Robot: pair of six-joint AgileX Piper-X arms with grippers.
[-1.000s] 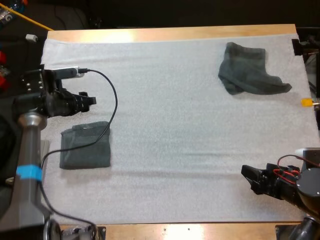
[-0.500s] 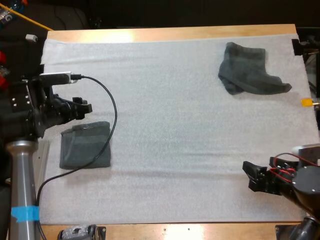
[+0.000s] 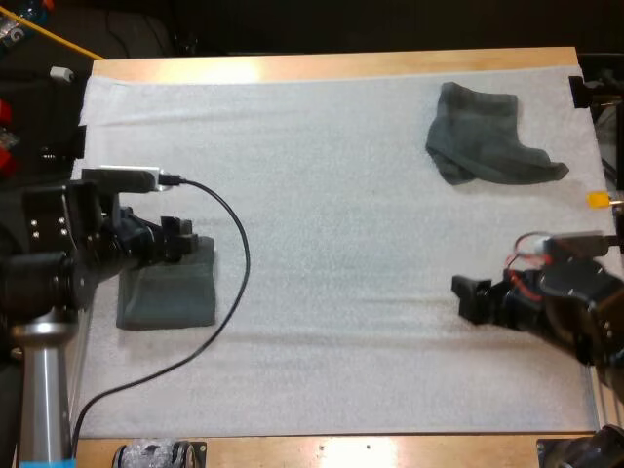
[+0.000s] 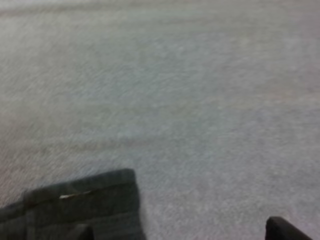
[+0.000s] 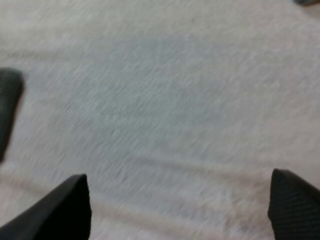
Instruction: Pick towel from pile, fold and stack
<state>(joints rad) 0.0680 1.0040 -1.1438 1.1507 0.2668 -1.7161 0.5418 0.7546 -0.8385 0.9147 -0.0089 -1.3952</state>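
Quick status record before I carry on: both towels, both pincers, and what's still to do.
folded towel: flat on the mat, near left side
crumpled towel: far right of the mat, not yet picked
left pincer: open, at the folded towel's far edge, holding nothing
right pincer: open, over bare mat, apart from the crumpled towel
to do: crumpled towel not yet folded or stacked

Bright even light, soft shadows, glare on table [image 3: 244, 68]

Left tool [image 3: 192, 241], right tool [image 3: 468, 297]: both agape.
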